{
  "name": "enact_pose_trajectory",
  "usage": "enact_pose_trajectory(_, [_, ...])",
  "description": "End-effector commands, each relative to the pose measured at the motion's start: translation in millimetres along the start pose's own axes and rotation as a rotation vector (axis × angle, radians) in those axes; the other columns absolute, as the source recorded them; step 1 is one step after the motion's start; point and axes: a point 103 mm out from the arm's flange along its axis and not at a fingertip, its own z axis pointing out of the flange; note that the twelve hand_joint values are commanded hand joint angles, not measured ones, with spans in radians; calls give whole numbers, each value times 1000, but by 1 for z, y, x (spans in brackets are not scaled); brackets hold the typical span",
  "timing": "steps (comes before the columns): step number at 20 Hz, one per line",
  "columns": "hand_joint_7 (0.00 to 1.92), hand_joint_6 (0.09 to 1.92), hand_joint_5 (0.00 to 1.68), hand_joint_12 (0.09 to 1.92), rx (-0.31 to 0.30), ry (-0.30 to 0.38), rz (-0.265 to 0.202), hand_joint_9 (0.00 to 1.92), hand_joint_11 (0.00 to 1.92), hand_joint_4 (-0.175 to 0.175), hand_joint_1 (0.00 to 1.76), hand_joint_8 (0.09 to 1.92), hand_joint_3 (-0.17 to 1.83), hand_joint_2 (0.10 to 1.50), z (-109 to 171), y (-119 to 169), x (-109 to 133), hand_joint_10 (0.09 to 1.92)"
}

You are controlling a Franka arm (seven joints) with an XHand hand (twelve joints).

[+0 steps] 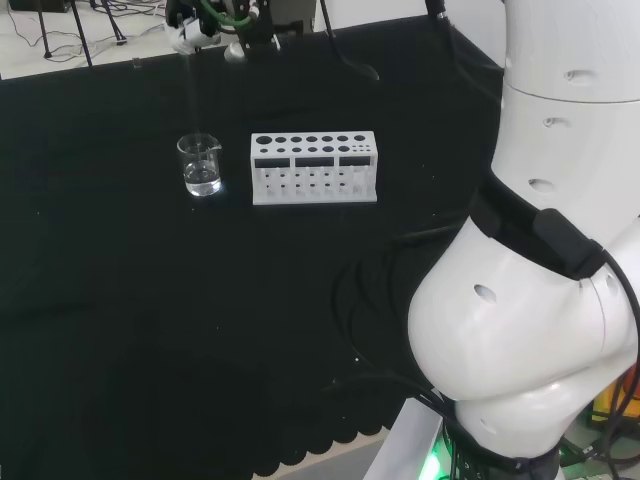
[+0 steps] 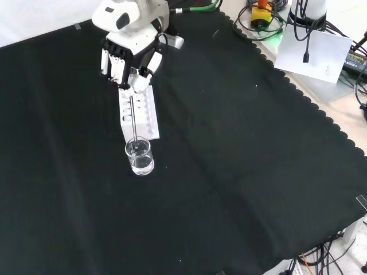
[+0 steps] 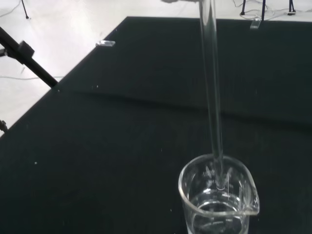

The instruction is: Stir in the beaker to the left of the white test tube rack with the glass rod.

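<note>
Clear glass against black cloth

My hand point(image 2: 131, 60) is black and white; the glass rod point(image 3: 212, 97) and beaker point(image 2: 140, 157) are colourless and see-through. At the beaker's twelve o'clock in the front view, the white test tube rack point(image 2: 137, 114) shows dark round holes.

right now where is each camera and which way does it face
Head view: behind and above the arm's base, looking over the white links at the beaker and white test tube rack.
Front view: facing the arm, looking down on the black cloth; the hand holds the glass rod.
Wrist view: at the wrist, looking down the rod into the beaker.
All three views share the beaker.
</note>
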Motion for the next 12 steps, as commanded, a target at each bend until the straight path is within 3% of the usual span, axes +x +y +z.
enact_pose_trajectory(1, [978, 588, 1049, 1050, 20, -1, 3, 1496, 980, -175, 1470, 1339, -2, 1074, 22, 4, -1, 1077])
enact_pose_trajectory(12, [977, 593, 1046, 1053, 53, 17, -4, 1496, 978, -175, 1470, 1340, -1, 1075, 53, 11, 9, 1081])
